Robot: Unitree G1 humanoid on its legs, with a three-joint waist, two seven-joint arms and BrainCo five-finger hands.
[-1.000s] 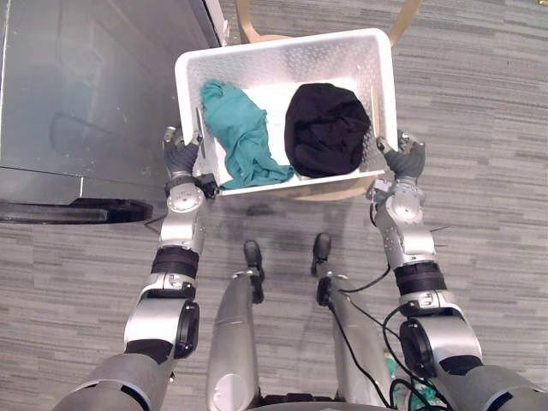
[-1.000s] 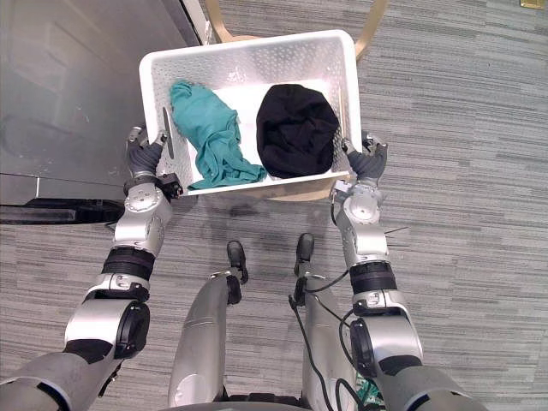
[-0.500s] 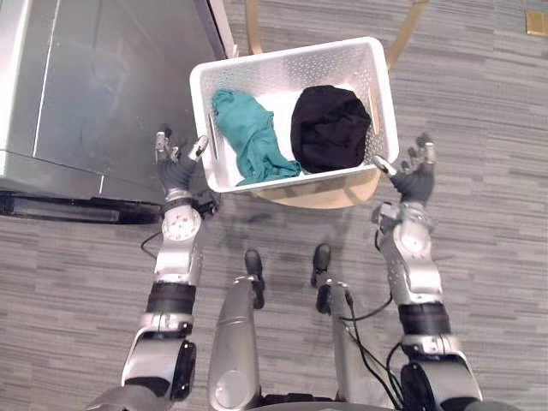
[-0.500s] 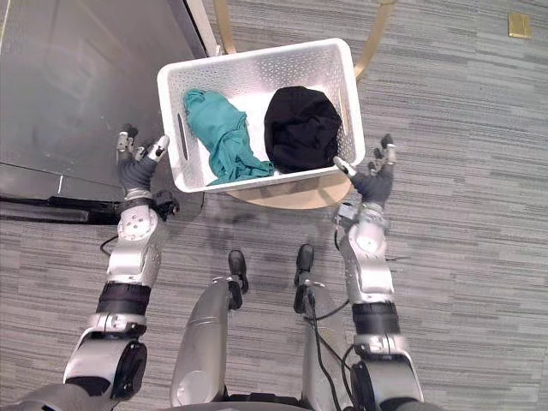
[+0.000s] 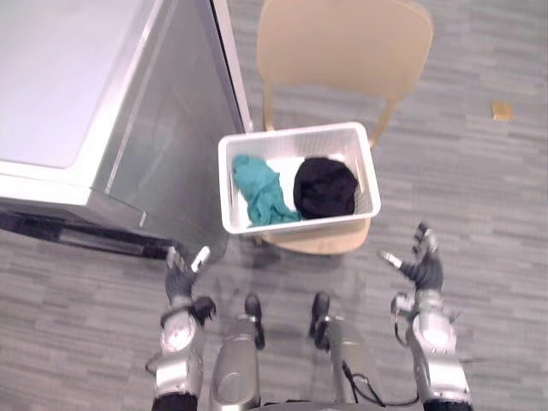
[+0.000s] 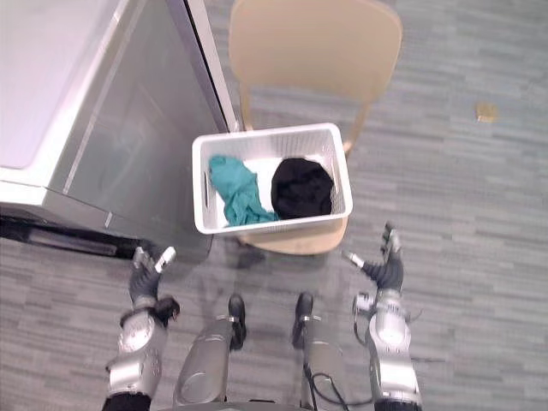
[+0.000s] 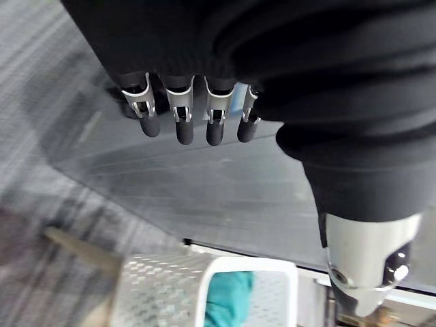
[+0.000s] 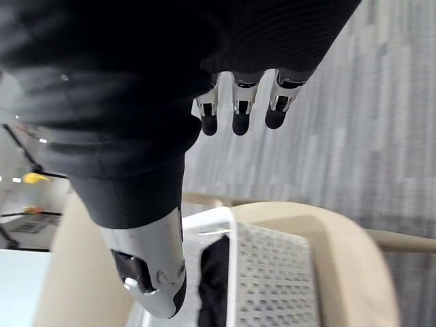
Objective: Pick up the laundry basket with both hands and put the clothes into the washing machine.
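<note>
As my left hand [image 5: 180, 279] and right hand [image 5: 422, 271] hang splayed and empty, the white perforated plastic basket [image 5: 300, 225] looks light and rigid. I'd grip its side slots [image 6: 208, 189].

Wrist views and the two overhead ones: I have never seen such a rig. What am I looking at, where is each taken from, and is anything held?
This is a humanoid robot. The two wide pictures come from cameras on its head, looking down; the two close ones from its wrists, looking along the fingers. The left robot hand and right robot hand are open and hold nothing. Ahead, a white laundry basket stands on a wooden chair, with a teal cloth and a black cloth inside. A grey machine stands on the robot's left.
</note>
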